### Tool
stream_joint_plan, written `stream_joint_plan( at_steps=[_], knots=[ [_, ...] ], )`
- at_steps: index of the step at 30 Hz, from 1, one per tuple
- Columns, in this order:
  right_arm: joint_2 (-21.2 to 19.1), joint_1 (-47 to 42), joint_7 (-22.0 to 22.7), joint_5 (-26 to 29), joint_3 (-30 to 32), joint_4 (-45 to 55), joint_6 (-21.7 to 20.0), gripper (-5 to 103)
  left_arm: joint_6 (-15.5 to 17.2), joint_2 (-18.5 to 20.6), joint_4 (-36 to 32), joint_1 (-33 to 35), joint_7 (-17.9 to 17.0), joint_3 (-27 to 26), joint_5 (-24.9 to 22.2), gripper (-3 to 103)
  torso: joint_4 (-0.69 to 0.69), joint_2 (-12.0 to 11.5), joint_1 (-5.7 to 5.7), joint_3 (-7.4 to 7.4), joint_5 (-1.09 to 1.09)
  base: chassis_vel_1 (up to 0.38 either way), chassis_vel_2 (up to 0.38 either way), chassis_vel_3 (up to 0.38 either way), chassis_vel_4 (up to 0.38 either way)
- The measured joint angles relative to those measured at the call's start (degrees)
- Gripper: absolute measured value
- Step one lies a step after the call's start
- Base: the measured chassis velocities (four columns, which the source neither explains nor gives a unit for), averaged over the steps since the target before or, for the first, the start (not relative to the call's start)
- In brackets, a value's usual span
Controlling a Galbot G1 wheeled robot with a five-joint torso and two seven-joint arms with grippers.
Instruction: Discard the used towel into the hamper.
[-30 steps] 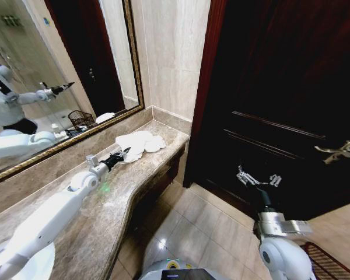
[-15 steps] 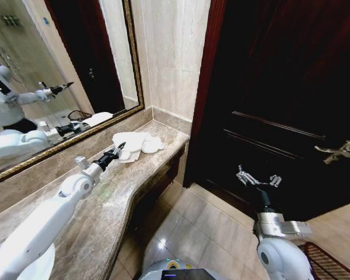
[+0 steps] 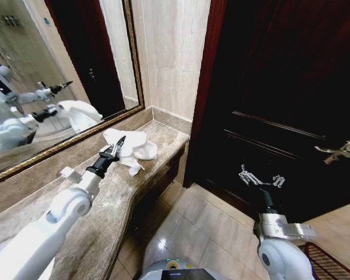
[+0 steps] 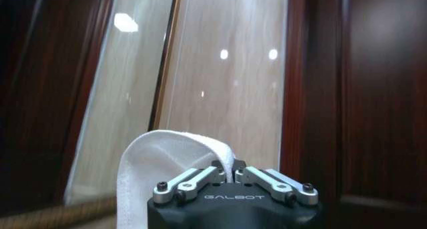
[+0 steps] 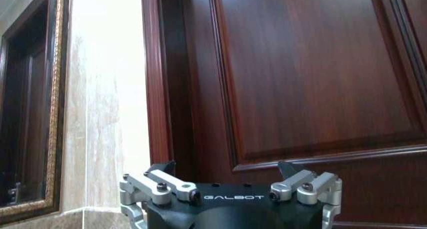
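Observation:
The used towel (image 3: pixel 137 147) is white and bunched, and one end of it is lifted above the marble counter (image 3: pixel 114 204). My left gripper (image 3: pixel 118 146) is shut on the towel's near edge. In the left wrist view the towel (image 4: pixel 157 164) arches up out of the closed left gripper (image 4: pixel 231 173). My right gripper (image 3: pixel 260 178) hangs open and holds nothing in front of the dark door, and its spread fingers frame the door in its wrist view. A dark reddish-brown ribbed edge of the hamper (image 3: pixel 332 261) shows on the floor at the lower right, cut off by the frame.
A gilt-framed mirror (image 3: pixel 58 76) runs along the wall behind the counter and reflects my arm and the towel. A dark wooden door (image 3: pixel 291 87) with a metal lever handle (image 3: pixel 337 150) stands to the right. Beige floor tiles (image 3: pixel 198 227) lie between the counter and the door.
My left gripper has drawn back toward me and risen, lifting the towel partly off the counter. The right arm has stayed still.

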Motion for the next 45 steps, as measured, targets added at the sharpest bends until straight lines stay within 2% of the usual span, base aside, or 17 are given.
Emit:
stream_joint_plan(
  at_steps=[6, 10, 17, 24, 30, 42, 45],
  knots=[
    [-0.1, -0.6, -0.3, 0.6, 0.3, 0.1, 0.6, 100, -1.8, -2.2, -6.8, 4.2, -2.8, -6.6, 1.7, 2, 0.00, 0.0, 0.00, 0.00, -0.01, 0.000, 0.000, 0.000, 0.000],
    [-0.5, -0.7, -0.3, 0.7, 0.4, 0.2, 0.7, 100, -2.6, -3.4, -8.1, 5.2, -3.2, -8.2, 1.8, 2, 0.00, 0.0, 0.00, 0.00, -0.01, 0.000, 0.000, 0.000, 0.000],
    [0.0, -1.1, -0.8, 1.2, 0.9, -0.1, 1.9, 100, -1.7, -5.6, -10.4, 8.1, -3.3, -11.2, 3.3, 2, 0.01, 0.0, 0.00, 0.01, -0.01, 0.000, 0.000, 0.000, 0.000],
    [2.2, -1.9, -1.0, 0.4, 1.0, -0.2, 3.4, 100, -0.8, -4.8, -11.2, 8.1, -3.1, -11.8, 3.3, 2, 0.00, 0.0, 0.00, 0.00, -0.01, 0.000, 0.000, 0.000, 0.000],
    [2.3, -2.9, -1.6, 0.6, 1.3, -0.8, 4.3, 100, -0.3, -3.9, -11.1, 7.6, -3.0, -11.0, 3.2, 2, 0.00, 0.0, 0.01, 0.01, -0.01, -0.032, -0.039, -0.032, -0.031],
    [2.9, -3.3, -4.4, 1.1, 1.2, -1.4, 5.6, 100, 0.4, -2.0, -10.3, 6.0, -2.4, -9.1, 3.0, 2, 0.01, 0.0, 0.01, 0.01, -0.01, -0.080, -0.082, -0.079, -0.081],
    [3.2, -3.4, -6.5, 1.9, 1.2, -1.5, 5.9, 100, 0.5, -1.7, -10.0, 5.9, -2.2, -8.9, 3.0, 2, 0.00, 0.0, 0.00, 0.01, -0.02, -0.108, -0.106, -0.126, -0.119]
  ],
)
